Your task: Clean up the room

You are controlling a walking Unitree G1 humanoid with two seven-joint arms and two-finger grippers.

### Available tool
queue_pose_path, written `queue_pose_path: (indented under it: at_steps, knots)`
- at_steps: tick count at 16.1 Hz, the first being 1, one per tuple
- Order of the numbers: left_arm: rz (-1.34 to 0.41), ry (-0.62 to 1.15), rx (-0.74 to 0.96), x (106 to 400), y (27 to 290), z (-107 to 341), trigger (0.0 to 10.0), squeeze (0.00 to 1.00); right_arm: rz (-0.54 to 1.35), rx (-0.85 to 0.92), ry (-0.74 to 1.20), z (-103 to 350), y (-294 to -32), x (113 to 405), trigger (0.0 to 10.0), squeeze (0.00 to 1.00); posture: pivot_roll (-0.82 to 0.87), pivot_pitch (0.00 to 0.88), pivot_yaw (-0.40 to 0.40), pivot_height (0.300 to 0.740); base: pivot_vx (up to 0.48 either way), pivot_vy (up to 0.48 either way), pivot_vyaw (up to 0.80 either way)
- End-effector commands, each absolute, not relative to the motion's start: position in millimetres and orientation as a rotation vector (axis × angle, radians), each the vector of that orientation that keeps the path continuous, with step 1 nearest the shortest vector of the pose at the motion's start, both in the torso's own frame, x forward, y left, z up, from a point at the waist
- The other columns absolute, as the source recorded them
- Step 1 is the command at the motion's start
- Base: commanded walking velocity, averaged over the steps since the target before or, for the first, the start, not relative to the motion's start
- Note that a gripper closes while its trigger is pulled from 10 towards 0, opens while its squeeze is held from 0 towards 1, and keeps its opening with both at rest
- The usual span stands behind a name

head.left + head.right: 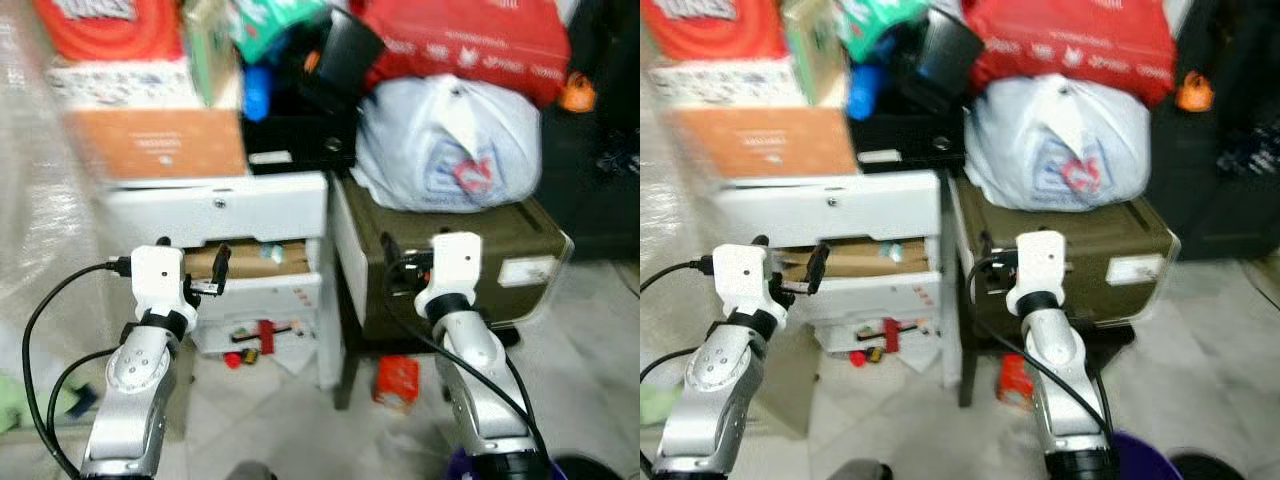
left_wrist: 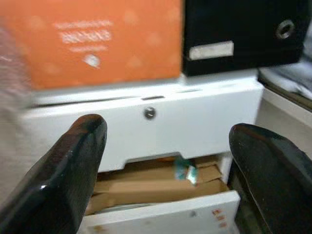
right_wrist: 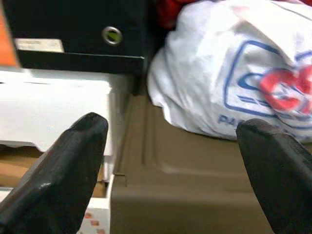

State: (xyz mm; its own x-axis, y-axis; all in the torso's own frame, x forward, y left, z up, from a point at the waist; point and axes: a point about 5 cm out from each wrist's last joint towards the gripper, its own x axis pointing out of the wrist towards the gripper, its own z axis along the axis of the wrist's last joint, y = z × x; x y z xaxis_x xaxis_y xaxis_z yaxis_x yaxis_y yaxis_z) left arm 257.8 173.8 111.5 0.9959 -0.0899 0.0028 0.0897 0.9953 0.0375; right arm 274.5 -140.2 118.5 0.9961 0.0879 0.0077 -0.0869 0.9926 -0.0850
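A white drawer unit stands ahead, its lower drawer pulled out with brown cardboard inside. My left gripper is raised in front of that drawer, open and holding nothing; its fingers frame the drawer front. My right gripper is open and bare in front of an olive-brown crate, which carries a white plastic bag. A small red carton lies on the floor by the crate. Red and yellow bits lie under the drawer unit.
An orange box and a black file box sit on the drawer unit under piled clutter. A red bag tops the white bag. Clear plastic sheeting hangs at the left. Pale tiled floor lies at the right.
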Motion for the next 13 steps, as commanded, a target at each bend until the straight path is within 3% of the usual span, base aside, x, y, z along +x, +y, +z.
queue_pose_path:
  at_steps: [1,3,9,13]
  knots:
    - [-0.112,-0.008,0.033,257.4,170.7,113.2,10.0,0.00,0.074,-0.092,-0.011,120.1,-145.0,275.3,10.0,0.00,0.03,0.000,-0.013,0.740,0.000,0.000,0.80]
    - [-0.117,-0.005,0.030,257.8,170.2,113.4,10.0,0.00,0.069,-0.079,-0.018,120.7,-145.3,275.9,10.0,0.00,0.03,0.000,-0.014,0.740,0.000,0.000,0.62]
    - [-0.156,-0.012,0.006,258.7,166.4,115.1,10.0,0.00,0.039,-0.048,-0.006,120.1,-148.5,276.9,10.0,0.00,0.02,0.000,-0.014,0.740,0.000,0.000,0.00]
    - [-0.176,-0.027,-0.002,258.6,164.8,116.8,10.0,0.00,0.033,-0.047,-0.005,119.8,-148.7,278.8,10.0,0.00,0.03,0.000,-0.015,0.740,0.080,0.000,-0.72]
